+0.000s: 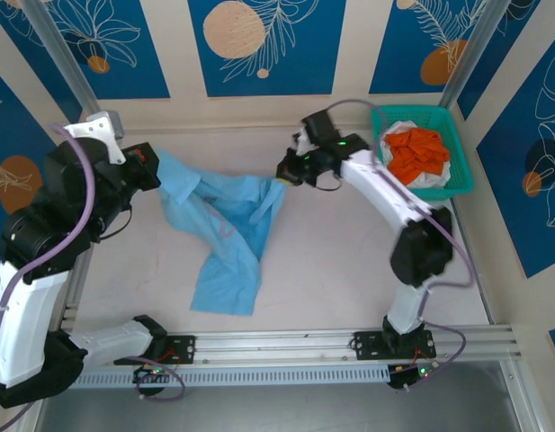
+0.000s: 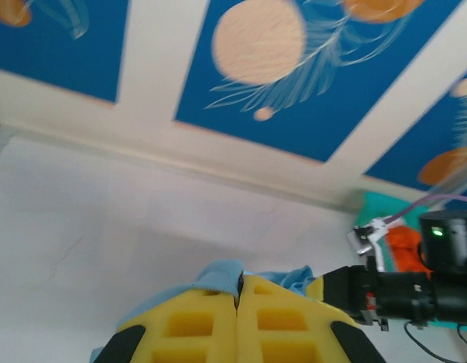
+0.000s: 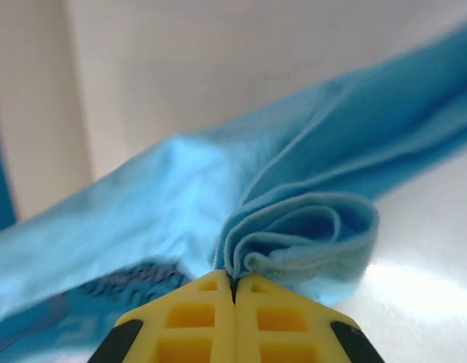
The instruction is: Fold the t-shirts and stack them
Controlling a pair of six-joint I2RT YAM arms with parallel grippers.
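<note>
Light blue cloth t-shirt (image 1: pixel 225 229) slung across centre-left of the top view above the pale desk (image 1: pixel 331 270), strung between left tool (image 1: pixel 154 169) and right tool (image 1: pixel 284 175). Upper right: teal lattice basket (image 1: pixel 412 111) holding bright orange t-shirt (image 1: pixel 416 153) over white t-shirt (image 1: pixel 436 180). Left wrist, bottom centre: clamped on a blue edge. Right wrist, bottom centre: clamped on a bunched fold. Might slip free under a hard pull. Three shirts, two tools, one basket.

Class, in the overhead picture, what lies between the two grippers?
The light blue t-shirt, stretched from the left gripper to the right gripper, both shut on it. The overhead view shows this.
</note>
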